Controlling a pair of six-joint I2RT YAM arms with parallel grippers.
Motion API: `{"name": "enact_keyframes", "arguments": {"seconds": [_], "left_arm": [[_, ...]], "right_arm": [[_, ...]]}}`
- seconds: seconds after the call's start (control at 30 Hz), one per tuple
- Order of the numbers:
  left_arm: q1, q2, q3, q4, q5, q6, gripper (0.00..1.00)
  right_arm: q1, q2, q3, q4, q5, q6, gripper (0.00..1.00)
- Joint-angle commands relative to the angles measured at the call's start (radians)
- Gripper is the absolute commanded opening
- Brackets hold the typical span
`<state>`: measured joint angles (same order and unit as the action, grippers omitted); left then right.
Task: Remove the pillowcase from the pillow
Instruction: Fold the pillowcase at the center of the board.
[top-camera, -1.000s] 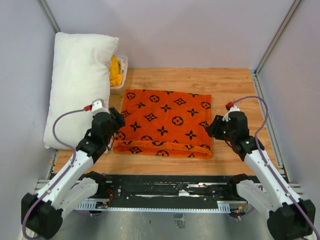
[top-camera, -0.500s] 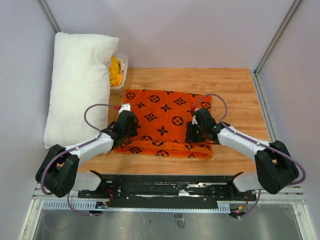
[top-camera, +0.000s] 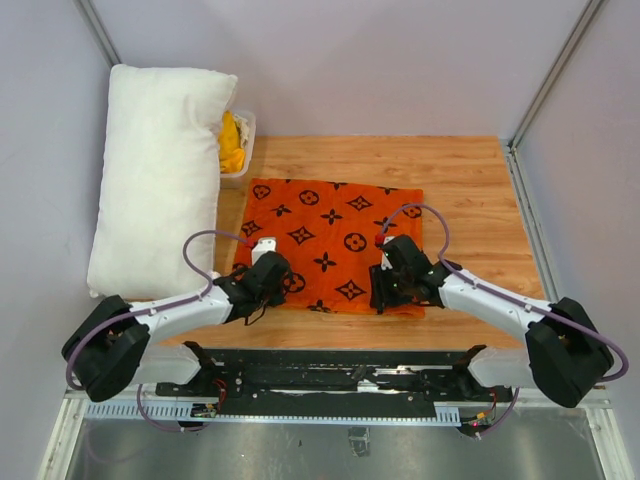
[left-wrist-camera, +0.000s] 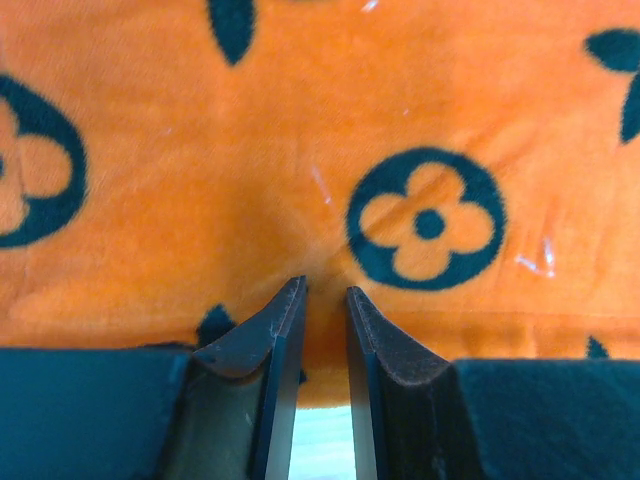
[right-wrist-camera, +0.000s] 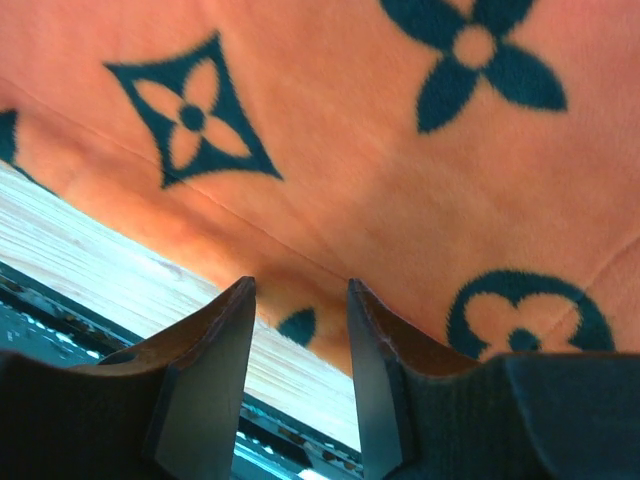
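The orange pillowcase (top-camera: 335, 235) with black flower and circle prints lies flat and empty on the wooden table. The plump white pillow (top-camera: 160, 170) lies apart from it, along the left wall. My left gripper (top-camera: 274, 280) is at the case's near left edge; in the left wrist view its jaws (left-wrist-camera: 325, 290) are almost closed, still apart over the hem of the fabric (left-wrist-camera: 300, 150). My right gripper (top-camera: 386, 286) is at the near right edge; in the right wrist view it (right-wrist-camera: 298, 285) is open, straddling the hem of the fabric (right-wrist-camera: 330, 130), with bare wood below.
A small clear bin holding plain yellow cloth (top-camera: 233, 143) stands at the back left beside the pillow. The black mounting rail (top-camera: 330, 375) runs along the table's near edge. Grey walls close in the left, back and right sides.
Both arms came in from the sides onto the pillowcase, then drew back to its near edge. The pillowcase and pillow have stayed where they were.
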<state>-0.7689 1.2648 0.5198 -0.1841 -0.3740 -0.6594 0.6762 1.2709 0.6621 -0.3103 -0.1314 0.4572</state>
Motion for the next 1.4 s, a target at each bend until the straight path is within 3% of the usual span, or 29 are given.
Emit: {"name": "enact_keyframes", "arguments": {"seconds": [0.0, 0.1, 0.17, 0.23, 0.33, 0.43, 0.57, 0.7, 0.9, 1.13, 1.37], "left_arm": [[-0.012, -0.083, -0.054, -0.059, 0.011, -0.069, 0.28], [-0.013, -0.147, -0.043, -0.056, 0.026, -0.06, 0.3], [-0.012, -0.171, 0.012, -0.037, -0.028, -0.007, 0.39], [0.012, -0.15, 0.096, 0.01, -0.096, 0.091, 0.55], [0.13, -0.039, 0.283, 0.096, -0.035, 0.22, 0.61], [0.262, 0.113, 0.386, 0.251, 0.146, 0.265, 0.61], [0.367, 0.332, 0.499, 0.366, 0.305, 0.243, 0.52], [0.394, 0.515, 0.569, 0.48, 0.33, 0.251, 0.51], [0.503, 0.691, 0.583, 0.551, 0.378, 0.133, 0.46], [0.548, 0.745, 0.541, 0.573, 0.391, 0.067, 0.47], [0.546, 0.787, 0.606, 0.562, 0.436, 0.051, 0.47]], "right_arm": [[0.023, -0.045, -0.028, -0.069, -0.009, 0.004, 0.45], [0.002, -0.053, 0.019, -0.052, 0.004, -0.011, 0.56], [-0.059, -0.038, 0.079, -0.005, -0.023, -0.015, 0.61], [-0.14, -0.008, 0.148, 0.076, -0.066, 0.001, 0.61], [-0.224, 0.075, 0.267, 0.21, -0.088, 0.059, 0.57], [-0.229, 0.223, 0.426, 0.302, -0.087, 0.049, 0.52], [-0.248, 0.45, 0.641, 0.286, -0.12, 0.041, 0.48], [-0.299, 0.596, 0.603, 0.557, -0.242, 0.153, 0.47], [-0.429, 0.781, 0.527, 0.744, -0.379, 0.281, 0.44], [-0.608, 0.83, 0.454, 0.751, -0.396, 0.302, 0.47], [-0.697, 0.874, 0.508, 0.646, -0.399, 0.289, 0.51]]}}
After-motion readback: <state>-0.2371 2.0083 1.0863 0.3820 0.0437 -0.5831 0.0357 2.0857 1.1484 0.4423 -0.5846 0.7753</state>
